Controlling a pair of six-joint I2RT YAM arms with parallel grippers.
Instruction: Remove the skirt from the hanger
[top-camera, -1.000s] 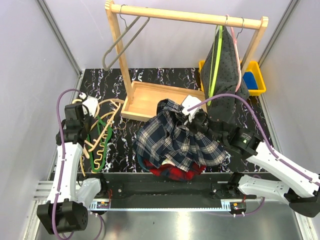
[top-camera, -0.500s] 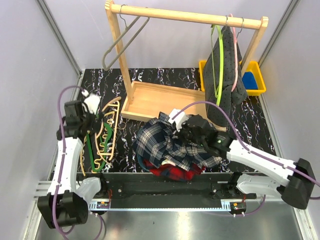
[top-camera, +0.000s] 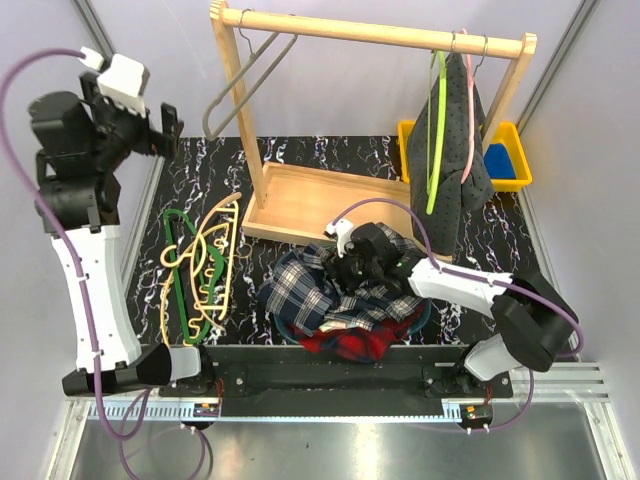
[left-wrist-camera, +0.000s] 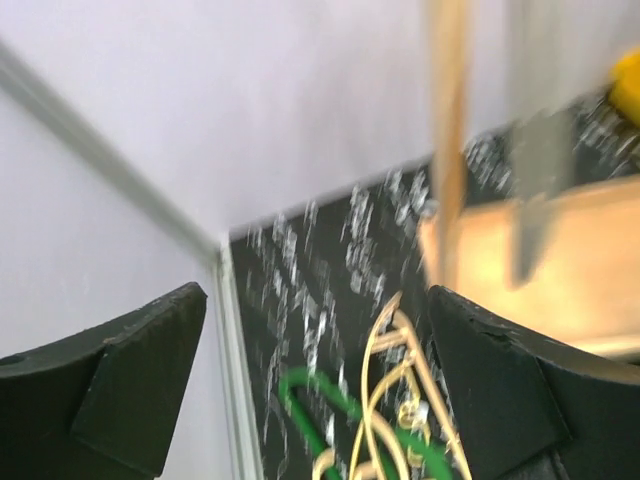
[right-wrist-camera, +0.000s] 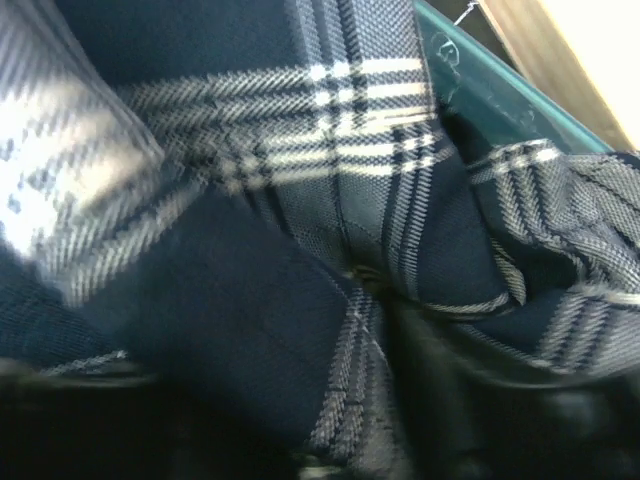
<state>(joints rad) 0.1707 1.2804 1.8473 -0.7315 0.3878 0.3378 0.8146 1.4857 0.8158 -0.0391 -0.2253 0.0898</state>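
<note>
The navy plaid skirt (top-camera: 305, 290) lies bunched on a pile at the table's front middle, free of any hanger. My right gripper (top-camera: 352, 262) is pressed into its folds. In the right wrist view the skirt (right-wrist-camera: 300, 150) fills most of the frame above the blurred jaws. A tan hanger (top-camera: 215, 255) lies on the table at the left, across a green hanger (top-camera: 183, 275). My left gripper (top-camera: 150, 120) hangs open high above them and holds nothing. In the left wrist view, the tan hanger (left-wrist-camera: 385, 380) and green hanger (left-wrist-camera: 305, 395) show far below the left gripper (left-wrist-camera: 320, 400).
A wooden rack (top-camera: 370, 35) stands at the back with a grey hanger (top-camera: 245, 85) and a dark dotted garment (top-camera: 450, 150) on lime and pink hangers. A yellow bin (top-camera: 512, 150) sits behind it. A red plaid garment (top-camera: 345, 345) lies under the skirt in a teal basket (right-wrist-camera: 470, 85).
My left arm has risen high and away from the hangers, which now lie free on the table. My right gripper has brought the skirt down and left onto the pile.
</note>
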